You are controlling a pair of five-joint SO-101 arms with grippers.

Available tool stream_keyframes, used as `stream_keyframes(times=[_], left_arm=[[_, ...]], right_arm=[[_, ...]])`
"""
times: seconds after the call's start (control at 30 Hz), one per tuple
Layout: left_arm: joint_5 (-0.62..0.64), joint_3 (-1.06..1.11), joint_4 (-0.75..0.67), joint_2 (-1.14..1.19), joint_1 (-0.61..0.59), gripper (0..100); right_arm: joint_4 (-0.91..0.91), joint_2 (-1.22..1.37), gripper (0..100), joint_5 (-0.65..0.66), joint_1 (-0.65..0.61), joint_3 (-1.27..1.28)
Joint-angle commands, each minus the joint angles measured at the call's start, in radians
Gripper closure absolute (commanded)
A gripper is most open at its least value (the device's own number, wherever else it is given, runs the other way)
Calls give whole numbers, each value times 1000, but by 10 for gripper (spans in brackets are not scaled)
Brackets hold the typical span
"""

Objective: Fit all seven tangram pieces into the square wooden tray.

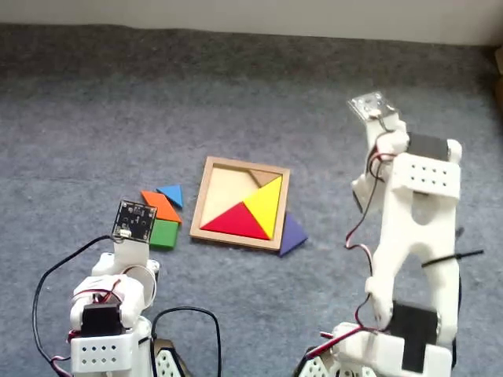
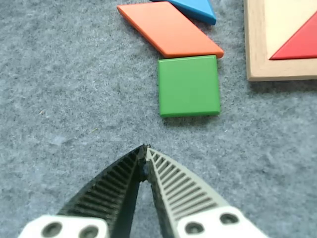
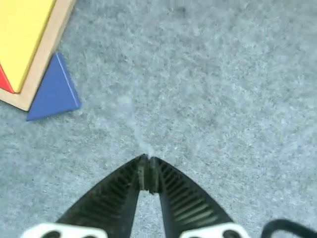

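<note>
The square wooden tray [image 1: 206, 200] lies mid-table and holds a yellow triangle [image 1: 266, 204], a red triangle [image 1: 236, 221] and a brownish piece [image 1: 263, 177] at its far edge. An indigo triangle [image 1: 292, 233] lies outside against the tray's near right corner. Left of the tray lie a blue triangle [image 1: 170, 194], an orange parallelogram [image 1: 161, 206] and a green square [image 1: 163, 233]. My left gripper [image 2: 145, 151] is shut and empty, just short of the green square [image 2: 188, 86]. Over bare carpet, my right gripper [image 3: 147, 163] is shut and empty, well apart from the indigo triangle [image 3: 52, 94].
Grey carpet covers the table. The left arm [image 1: 118, 306] sits at the near left and the taller right arm [image 1: 413, 236] at the right. Open carpet lies beyond the tray and between the arms.
</note>
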Motion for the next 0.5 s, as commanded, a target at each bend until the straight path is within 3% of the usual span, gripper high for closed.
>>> stream_keyframes(times=[0.0, 0.13, 0.33, 0.47], left_arm=[[-8, 19, 8, -21, -2, 994], [-8, 19, 8, -21, -2, 994], [-8, 19, 8, -21, -2, 994], [-8, 19, 8, -21, -2, 994]], right_arm=[[-74, -134, 990, 31, 94, 58], [-157, -183, 970, 28, 225, 139], [-166, -249, 724, -106, 470, 150], [-179, -292, 698, -149, 619, 64]])
